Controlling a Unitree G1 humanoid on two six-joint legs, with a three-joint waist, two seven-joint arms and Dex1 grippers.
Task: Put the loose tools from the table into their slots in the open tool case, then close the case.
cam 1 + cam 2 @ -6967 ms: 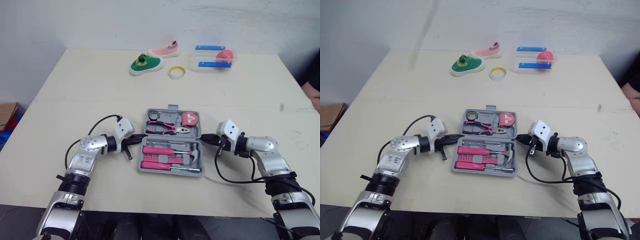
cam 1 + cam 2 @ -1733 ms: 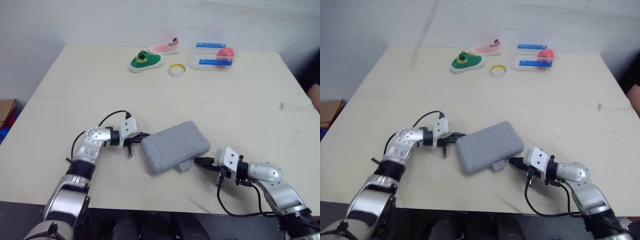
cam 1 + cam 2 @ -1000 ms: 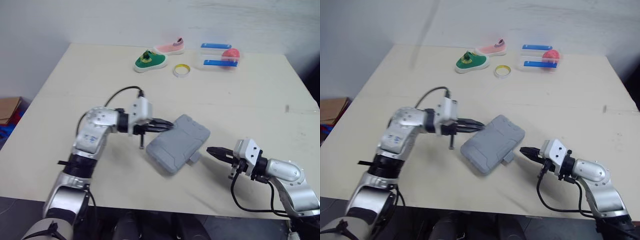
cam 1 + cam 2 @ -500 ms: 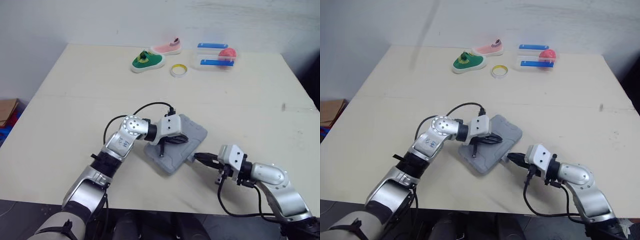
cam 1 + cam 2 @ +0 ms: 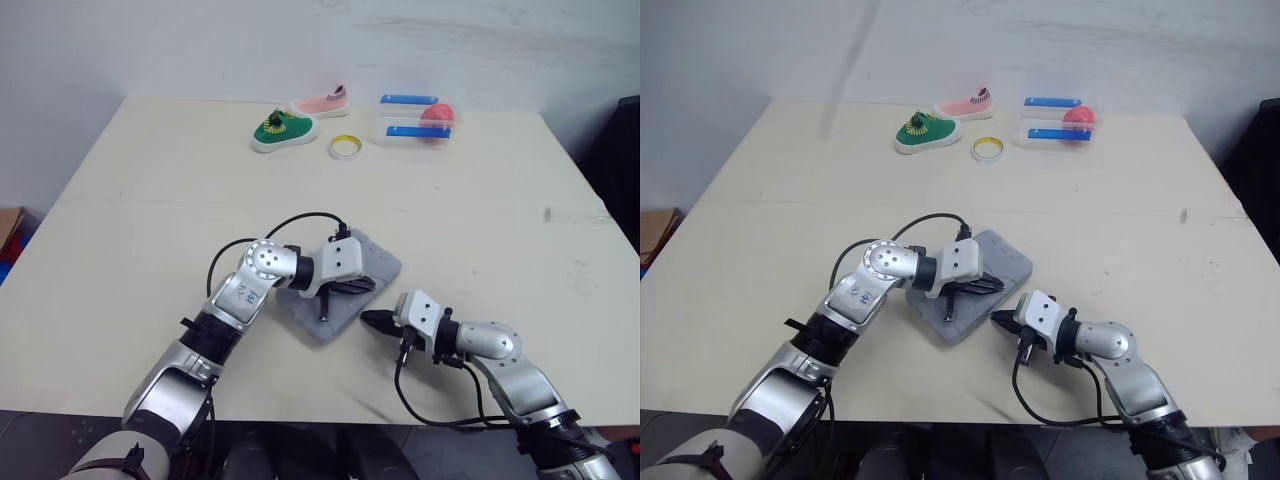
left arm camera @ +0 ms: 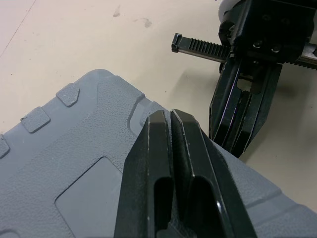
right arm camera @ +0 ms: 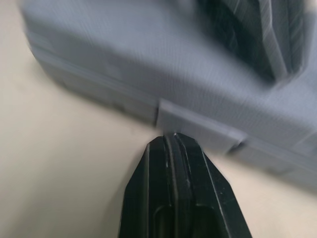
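Both jaw pairs pinched together, holding nothing | tool case lid down, directly beneath left gripper tips | latch tab just ahead of right gripper tips | stowing judged done; latch fastening judged done.

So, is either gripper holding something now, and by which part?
Nothing is held. The left gripper, shut, lies over the top of the closed tool case; the right gripper, also shut, points its tip at the latch.
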